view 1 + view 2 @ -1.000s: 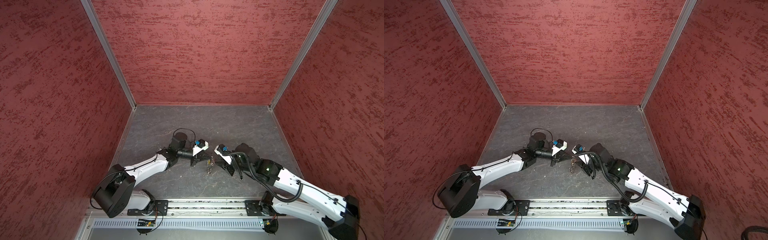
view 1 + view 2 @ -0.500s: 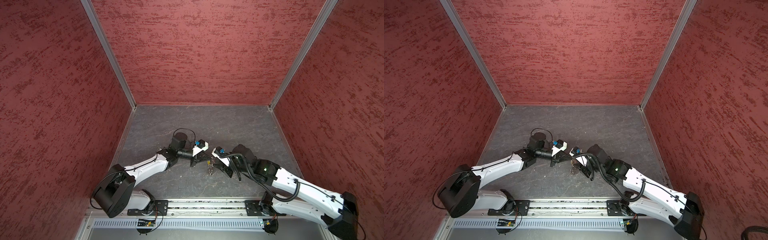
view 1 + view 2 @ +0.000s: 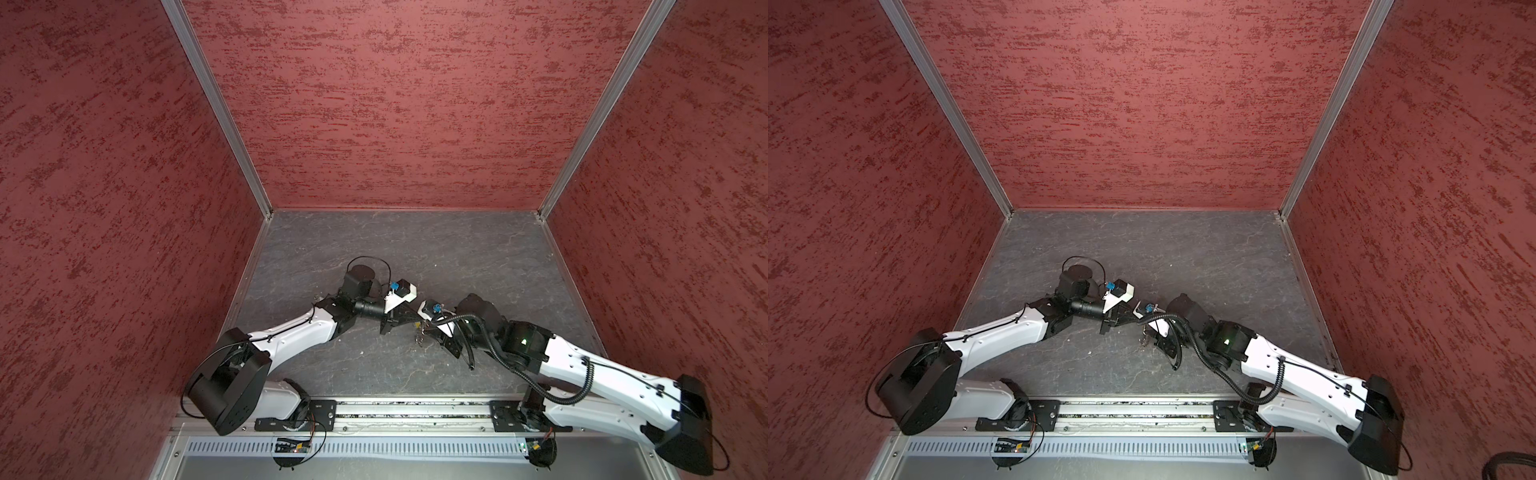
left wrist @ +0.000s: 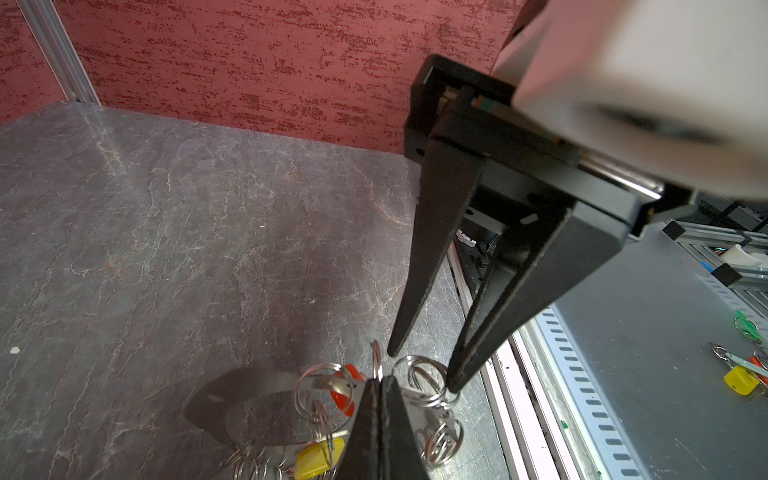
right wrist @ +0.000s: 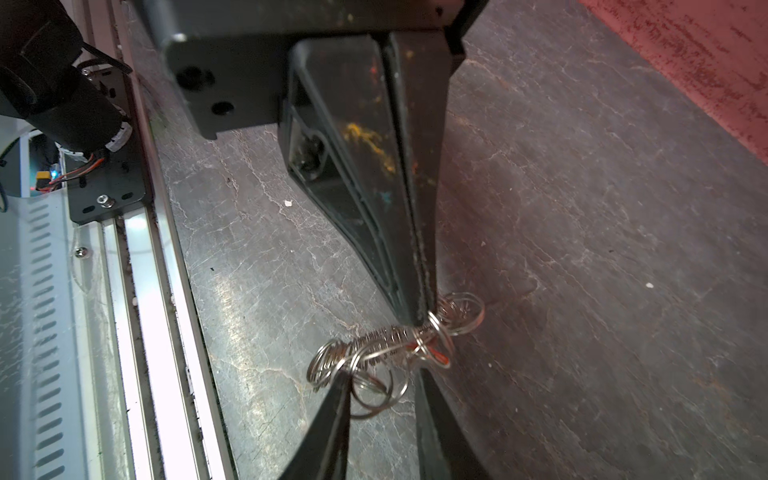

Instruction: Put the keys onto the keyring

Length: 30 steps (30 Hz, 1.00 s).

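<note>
The dark grey stone-patterned bench [image 3: 415, 249] is enclosed by 3 mottled red walls [image 3: 395, 104], joined at its back corners by 2 aluminium posts [image 3: 217, 104]. A silver rail [image 3: 407, 411] and a slotted grey duct [image 3: 415, 448] run along its front edge.

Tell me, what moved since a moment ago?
The right hand slid a little toward the left hand. Its fingers are now on either side of the keyring, open and not squeezing it. The left hand stayed where it was, still pinching the keyring.
</note>
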{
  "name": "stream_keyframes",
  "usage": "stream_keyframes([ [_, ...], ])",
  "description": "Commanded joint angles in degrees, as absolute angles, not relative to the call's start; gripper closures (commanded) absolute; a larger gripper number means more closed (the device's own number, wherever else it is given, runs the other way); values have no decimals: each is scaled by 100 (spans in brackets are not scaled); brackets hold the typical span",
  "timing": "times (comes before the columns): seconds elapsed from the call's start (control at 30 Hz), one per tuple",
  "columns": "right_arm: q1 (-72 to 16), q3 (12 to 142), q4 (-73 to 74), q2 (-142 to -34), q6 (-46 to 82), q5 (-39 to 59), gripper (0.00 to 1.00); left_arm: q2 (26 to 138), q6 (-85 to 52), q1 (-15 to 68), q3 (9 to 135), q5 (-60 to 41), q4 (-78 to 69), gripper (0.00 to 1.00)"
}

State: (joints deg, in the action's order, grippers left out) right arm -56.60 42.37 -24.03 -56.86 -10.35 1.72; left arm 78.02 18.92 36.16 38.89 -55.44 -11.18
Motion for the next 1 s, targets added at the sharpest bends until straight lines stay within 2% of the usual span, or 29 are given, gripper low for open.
stream_keyframes([
  [0.0,-5738,4269,-2172,-5665,-1173,-390,74,7853,1942,3621,4080,-5807,-1062,100],
  [0.33,-5775,4330,-2289,-5642,-1205,-627,78,7898,1978,3615,4114,-5844,-1011,100],
  [0.8,-5797,4338,-2518,-5619,-1371,-321,84,7875,1978,3614,4114,-5880,-970,100],
  [0.97,-5817,4449,-2648,-5651,-1370,-260,90,7889,2005,3621,4140,-5881,-906,100],
])
